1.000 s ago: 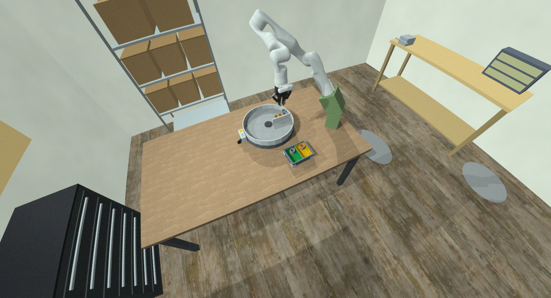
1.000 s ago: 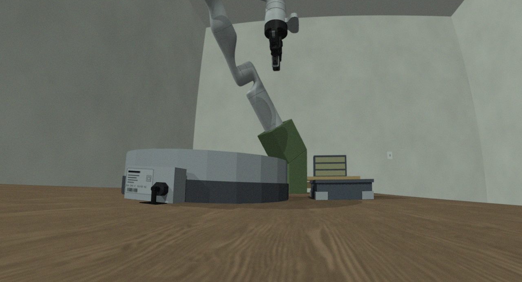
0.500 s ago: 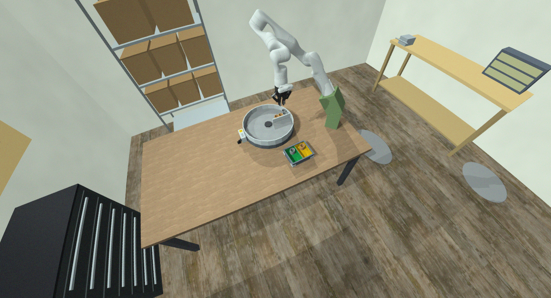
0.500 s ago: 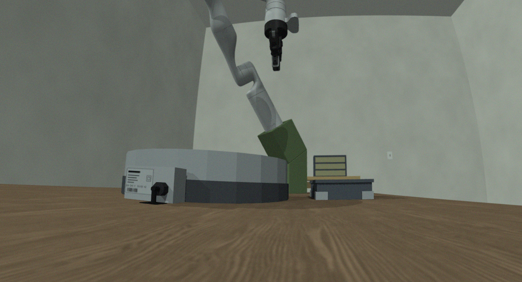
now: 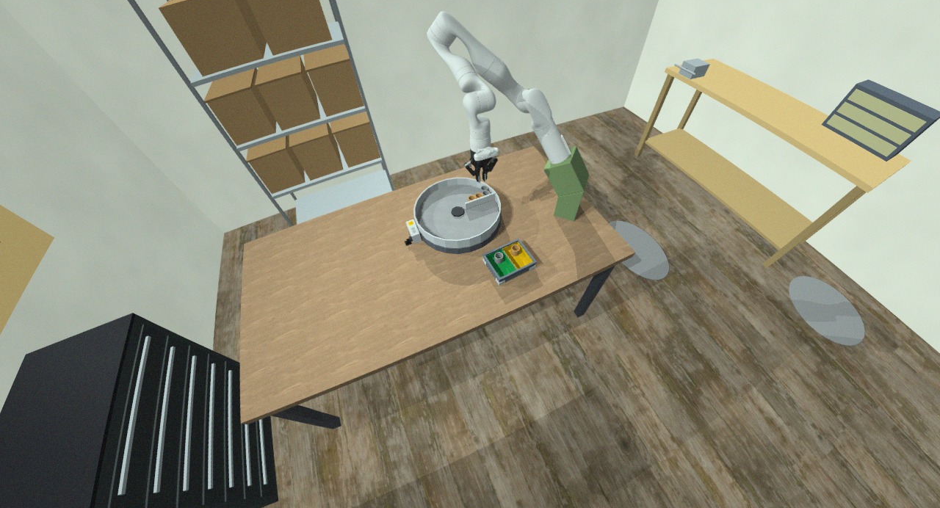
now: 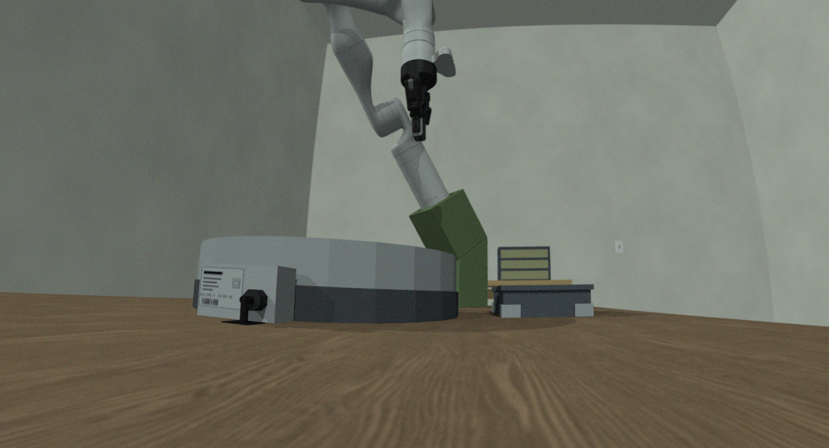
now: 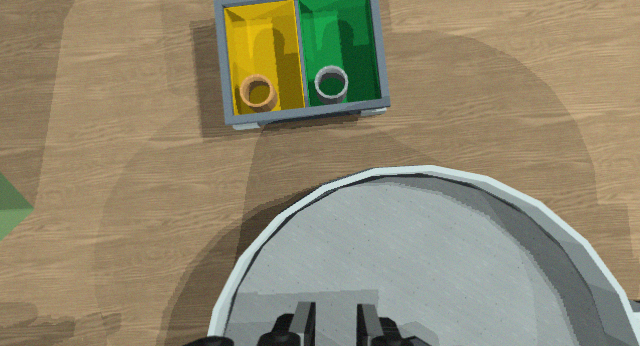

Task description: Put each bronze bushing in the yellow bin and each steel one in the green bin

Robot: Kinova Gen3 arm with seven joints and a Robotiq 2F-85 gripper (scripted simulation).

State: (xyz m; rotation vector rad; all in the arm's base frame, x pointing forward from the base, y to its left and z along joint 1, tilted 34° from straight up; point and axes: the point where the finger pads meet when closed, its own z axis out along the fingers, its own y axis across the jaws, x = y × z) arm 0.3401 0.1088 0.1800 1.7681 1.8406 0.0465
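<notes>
- Bushings, short metal sleeves, bronze (image 5: pixel 471 197) and steel (image 5: pixel 485 189), gathered inside the round grey turntable (image 5: pixel 437 205) (image 6: pixel 348 271) (image 7: pixel 410 246), along its straight pale divider (image 5: pixel 481 200)
- Beside the turntable: one bronze sleeve (image 5: pixel 515 250) (image 7: pixel 270 100) in the yellow bin (image 5: pixel 523 258) (image 7: pixel 252 41), one steel sleeve (image 5: pixel 498 259) (image 7: pixel 332 99) in the green bin (image 5: pixel 504 267) (image 7: pixel 357 61)
- Above the turntable: black two-fingered gripper (image 5: pixel 482 178) (image 6: pixel 419 133) (image 7: pixel 335 327), narrowly parted, holding nothing

Our smooth, rounded white arm (image 5: pixel 497 69) (image 6: pixel 350 48) has tubular links, bulbous joints and thin dark seam lines. It ends in a black jointed two-finger gripper (image 5: pixel 482 175) (image 6: pixel 418 137) (image 7: pixel 335 327) with a round black collar (image 6: pixel 418 73) and flat, blocky fingertips. A pale rounded lug (image 6: pixel 445 62) (image 5: pixel 485 153) juts beside our wrist. Our faceted, matte green angular pedestal (image 5: pixel 566 179) (image 6: pixel 472 274) stands near the worktop's short edge.
</notes>
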